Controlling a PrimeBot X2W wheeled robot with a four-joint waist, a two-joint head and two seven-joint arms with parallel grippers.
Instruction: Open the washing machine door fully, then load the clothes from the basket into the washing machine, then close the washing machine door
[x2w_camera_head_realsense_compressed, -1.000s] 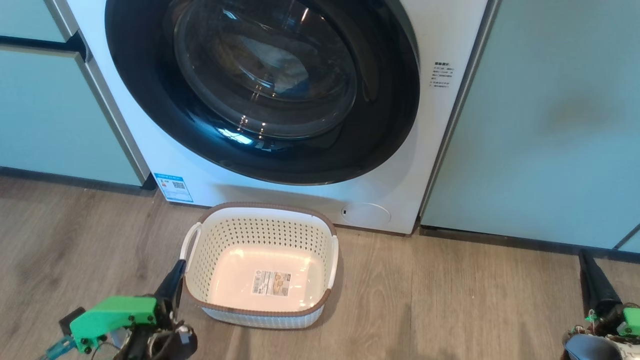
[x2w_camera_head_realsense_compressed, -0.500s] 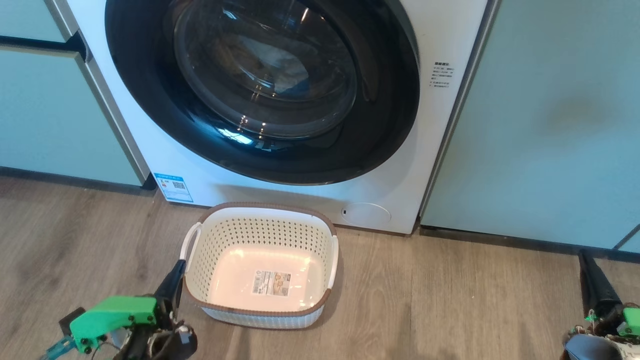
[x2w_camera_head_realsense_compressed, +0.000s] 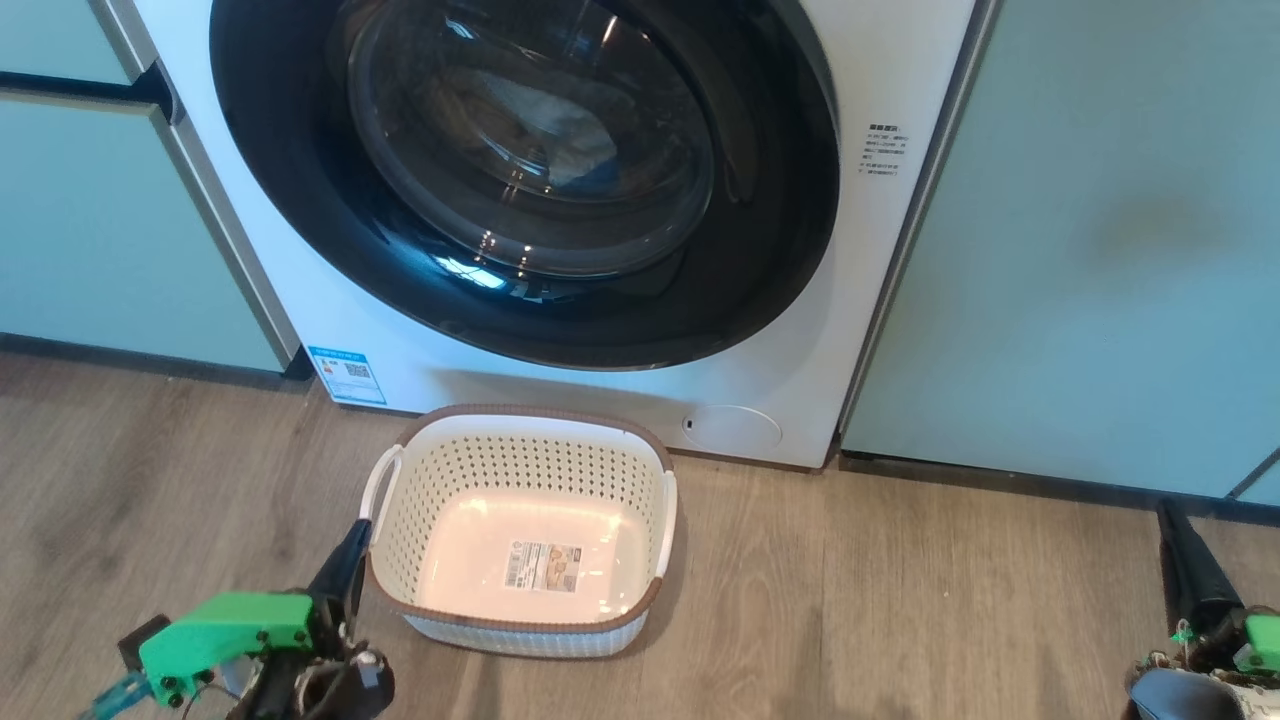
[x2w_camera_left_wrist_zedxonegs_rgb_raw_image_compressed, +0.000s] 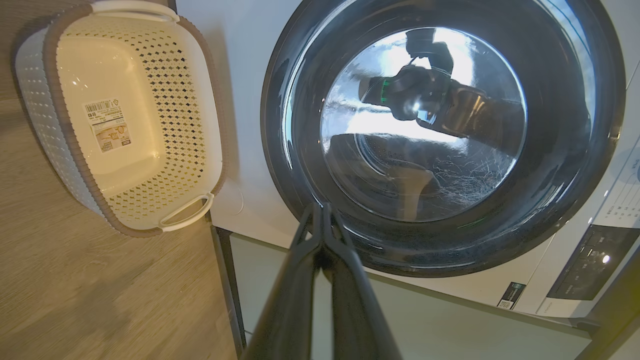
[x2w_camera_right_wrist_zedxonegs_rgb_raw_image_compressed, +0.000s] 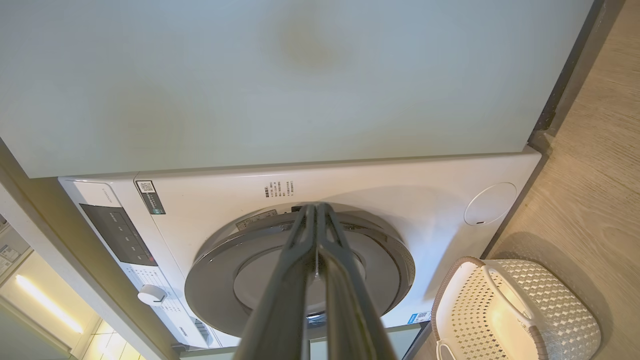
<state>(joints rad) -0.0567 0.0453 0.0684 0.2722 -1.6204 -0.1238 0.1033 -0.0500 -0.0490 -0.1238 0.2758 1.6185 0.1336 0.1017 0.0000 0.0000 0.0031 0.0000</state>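
Wooden floor (x2w_camera_head_realsense_compressed: 900, 600); washing machine door (x2w_camera_head_realsense_compressed: 520, 180) (slightly ajar) lies at one o'clock of the nearer left end effector (x2w_camera_head_realsense_compressed: 356, 535), pinched closed, empty.

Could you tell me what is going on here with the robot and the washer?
Nothing is being handled. The washing machine door is slightly ajar, and pale clothes seem to lie behind its glass. The basket stands empty in front of the washing machine. The left gripper and right gripper are both shut, holding nothing, low on either side of the basket.
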